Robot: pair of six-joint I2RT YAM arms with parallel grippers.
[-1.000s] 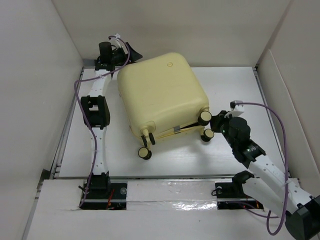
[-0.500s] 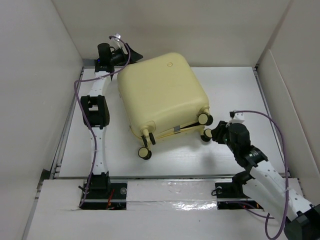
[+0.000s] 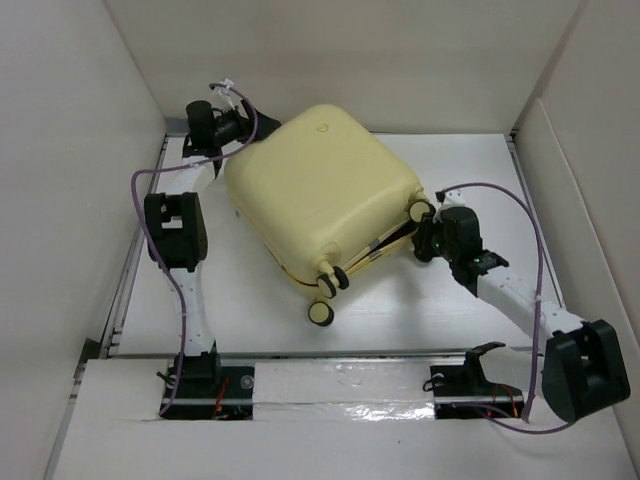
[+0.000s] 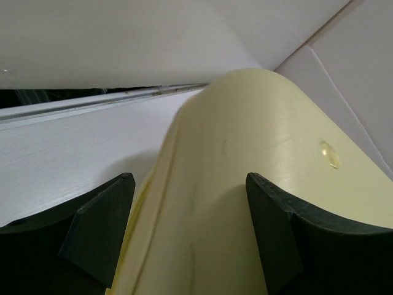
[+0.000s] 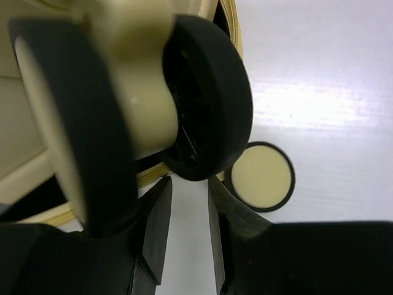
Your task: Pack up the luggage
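Luggage (image 3: 315, 190): lies flat in the middle of the white desk (image 3: 450, 170).
Long axis: diagonal, with the wheel end toward the near right and the other end toward the far left.
Left tool (image 4: 190, 181): fingers apart, at the far-left corner of the shell.
Right tool (image 5: 189, 181): fingers a little apart with nothing between them, just beside a caster wheel (image 5: 209, 92).

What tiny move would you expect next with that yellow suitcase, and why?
Probably closing the left gripper on the luggage: its fingers stand apart on either side of the far corner's shell. The right gripper sits at a caster wheel, so pinching would steady the case.
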